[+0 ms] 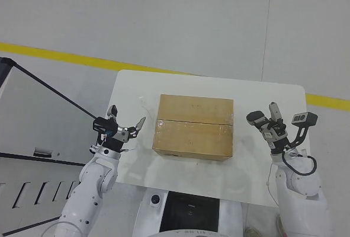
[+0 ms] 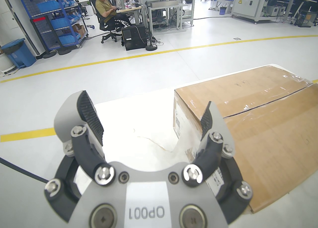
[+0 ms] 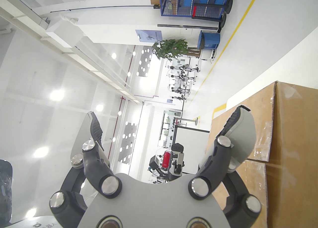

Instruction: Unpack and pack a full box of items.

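Grippers come first, as they are nearest to the robot. The left gripper (image 2: 146, 102) hovers above the counter (image 1: 139, 89), just beside the left end of the cardboard box (image 1: 193, 126). Its jaws are spread wide and hold nothing. The right gripper (image 1: 265, 112) is raised near the right end of the box, also wide open and empty.

The box lies in the middle of the counter, between both grippers, and it is closed. Its near flap (image 1: 192, 139) and far flap (image 1: 195, 108) meet at a long seam (image 1: 192, 121) running from left to right. Pieces of clear tape (image 2: 295, 79) shine along it, but I cannot tell if they hold the flaps together.

I judge that the unpacking is not yet begun and the flaps must be opened first. One gripper should enter at the seam near one end and lift the near flap toward the robot. The other gripper should keep the box from sliding. The far flap comes after.
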